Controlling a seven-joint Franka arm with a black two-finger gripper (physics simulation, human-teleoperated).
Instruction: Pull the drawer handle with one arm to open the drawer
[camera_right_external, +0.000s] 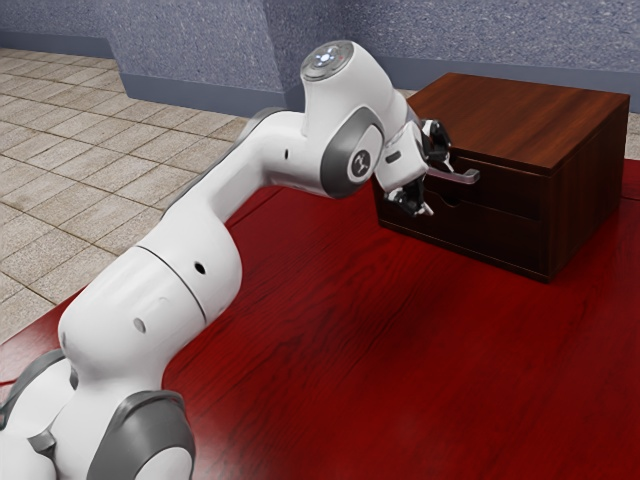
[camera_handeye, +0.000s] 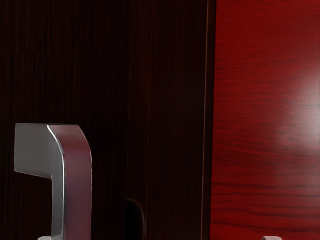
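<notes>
With fingers (camera_right_external: 417, 201) spread open, one above and one below the drawer handle (camera_right_external: 460, 176), not clamped: likely straddling it before closing. Squared up by the gripper (camera_right_external: 430, 172) to the drawer (camera_right_external: 510, 172), seemingly shut, in the cabinet (camera_right_external: 540, 120) at the far end of the table (camera_right_external: 350, 330), the exterior view's right.

A glossy red wooden table (camera_right_external: 400, 340) is stretching across the exterior view and catching soft reflections. Beyond its far edge a beige tiled floor (camera_right_external: 70, 150) is running toward a speckled blue-grey wall (camera_right_external: 200, 35), where what is probably a darker skirting strip (camera_right_external: 190, 93) is lining the base.
</notes>
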